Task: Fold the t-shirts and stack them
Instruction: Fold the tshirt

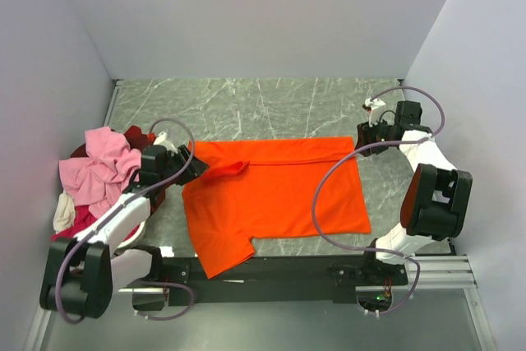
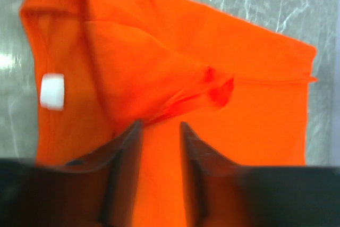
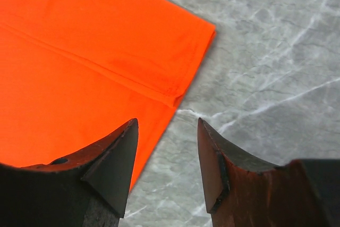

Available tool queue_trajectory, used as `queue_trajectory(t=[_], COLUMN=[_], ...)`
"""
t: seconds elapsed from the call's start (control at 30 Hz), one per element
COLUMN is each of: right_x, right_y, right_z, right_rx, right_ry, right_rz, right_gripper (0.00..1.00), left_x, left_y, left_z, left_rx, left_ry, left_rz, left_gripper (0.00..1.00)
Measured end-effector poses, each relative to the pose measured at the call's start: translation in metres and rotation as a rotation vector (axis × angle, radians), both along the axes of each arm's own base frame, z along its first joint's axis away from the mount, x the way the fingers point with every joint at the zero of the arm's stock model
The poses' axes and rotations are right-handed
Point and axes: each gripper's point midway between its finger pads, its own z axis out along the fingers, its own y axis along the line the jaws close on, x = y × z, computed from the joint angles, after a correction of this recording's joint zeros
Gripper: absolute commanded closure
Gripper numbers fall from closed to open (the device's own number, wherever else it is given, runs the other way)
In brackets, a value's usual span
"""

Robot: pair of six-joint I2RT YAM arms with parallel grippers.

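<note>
Marble table [image 1: 271,104] bears orange t-shirt [image 1: 279,195] between left claw [image 2: 159,126] and right claw [image 3: 167,123], both released.

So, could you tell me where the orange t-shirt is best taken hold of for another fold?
Probably the far right corner of the orange t-shirt, coming in from the right with the right gripper: there the doubled-over edge lies flat on the table, so a finger could slide under.

1. Orange t-shirt [image 1: 275,195]: spread flat, far edge folded over in a narrow strip, one sleeve doubled inward, white neck label [image 2: 52,91] showing.
2. Crumpled heap just beside it, left: light pink tee [image 1: 103,166] uppermost, magenta tee [image 1: 82,221] and cream-white tee [image 1: 64,213] beneath.
</note>
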Motion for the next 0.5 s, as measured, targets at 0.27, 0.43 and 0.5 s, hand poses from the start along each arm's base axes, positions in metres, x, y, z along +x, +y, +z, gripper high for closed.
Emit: queue_trajectory(t=[0.27, 0.43, 0.5], right_x=[-0.008, -0.026, -0.032], right_y=[0.012, 0.034, 0.045], right_z=[0.007, 0.018, 0.023], right_rx=[0.058, 0.133, 0.163], right_ry=[0.010, 0.050, 0.057], right_rz=[0.022, 0.136, 0.188], right_gripper=[0.44, 0.42, 0.43], left_x=[-0.031, -0.013, 0.003], left_y=[0.001, -0.009, -0.021], left_z=[0.023, 0.028, 0.020], left_rx=[-0.067, -0.022, 0.018], left_ry=[-0.037, -0.007, 0.042], left_rz=[0.015, -0.063, -0.124], left_gripper=[0.20, 0.23, 0.28])
